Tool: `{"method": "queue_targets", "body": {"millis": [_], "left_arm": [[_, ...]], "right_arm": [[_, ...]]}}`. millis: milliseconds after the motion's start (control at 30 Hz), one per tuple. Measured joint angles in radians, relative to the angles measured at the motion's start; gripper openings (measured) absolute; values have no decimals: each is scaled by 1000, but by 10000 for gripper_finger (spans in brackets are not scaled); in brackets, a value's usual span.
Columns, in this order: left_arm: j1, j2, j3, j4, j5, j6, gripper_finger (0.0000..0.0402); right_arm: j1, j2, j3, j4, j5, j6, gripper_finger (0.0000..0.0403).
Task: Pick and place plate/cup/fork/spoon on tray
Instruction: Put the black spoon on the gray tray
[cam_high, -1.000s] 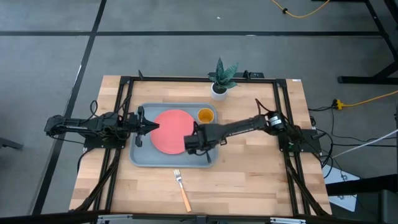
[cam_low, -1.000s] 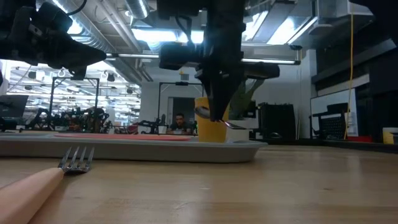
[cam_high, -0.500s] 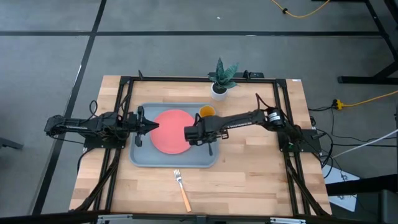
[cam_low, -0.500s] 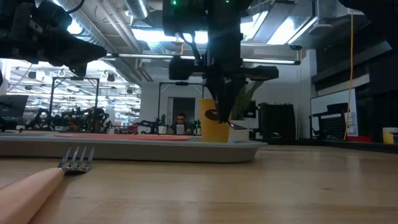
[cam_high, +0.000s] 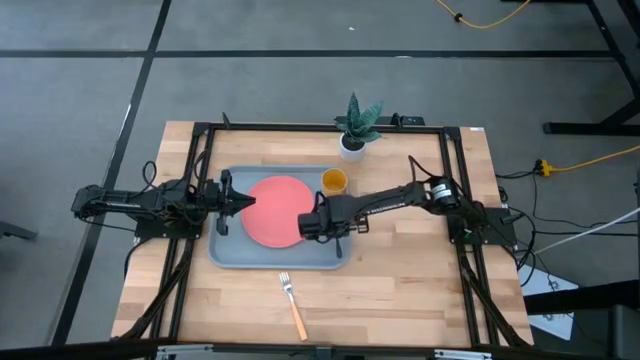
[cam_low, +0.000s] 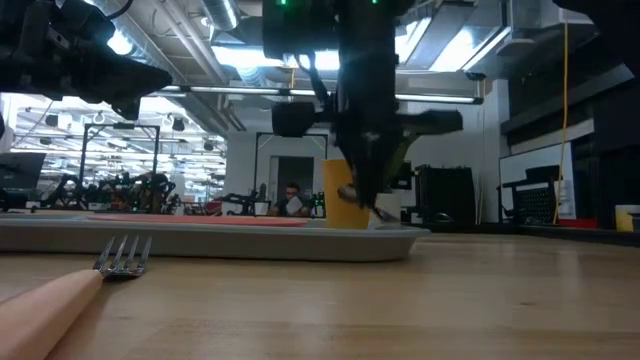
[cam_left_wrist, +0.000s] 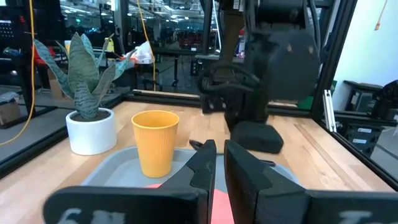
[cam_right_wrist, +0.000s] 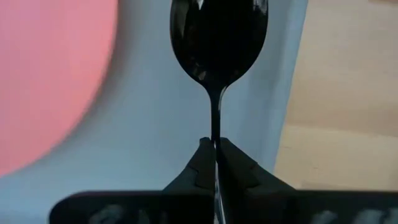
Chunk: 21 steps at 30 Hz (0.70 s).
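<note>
Since half a second ago the right gripper (cam_high: 311, 226) has slid back toward the near side of the tray (cam_high: 228, 256) and dropped lower, so the spoon (cam_right_wrist: 218, 37) now hangs close over the tray floor; a second ago it was nearer the tray's near right corner.

Nearest the front edge of the table, clear of the tray, lies the fork (cam_high: 292, 306), tines pointing toward the tray and its orange handle angled away from it. In the low view the fork (cam_low: 118, 256) rests flat on the wood just in front of the tray's rim (cam_low: 200, 243).

On the tray, the plate (cam_high: 272, 205) sits flat near its middle. The right gripper hovers over the tray just right of the plate, fingers (cam_right_wrist: 235, 165) pinched onto the spoon's thin handle, the bowl pointing ahead above grey tray surface between the plate's edge and the tray's right rim. Whether the spoon touches the tray cannot be told.

At the tray's left edge the left gripper (cam_high: 244, 201) waits, its fingers (cam_left_wrist: 204, 167) nearly together with a narrow gap, holding nothing.

In the tray's far right corner stands the cup (cam_high: 333, 182), upright. Beyond the tray, a white plant pot (cam_high: 352, 146) stands on the table.
</note>
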Motion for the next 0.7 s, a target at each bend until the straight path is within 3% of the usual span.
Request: {"method": "queue_targets", "body": {"millis": [267,700], "left_arm": [[0,0,0,3,0,0,27],[0,0,0,16,0,0,27]], "right_arm": [[0,1,-88,159,-4,-1,7],[-3,1,-133,193,-6,-3,30]]}}
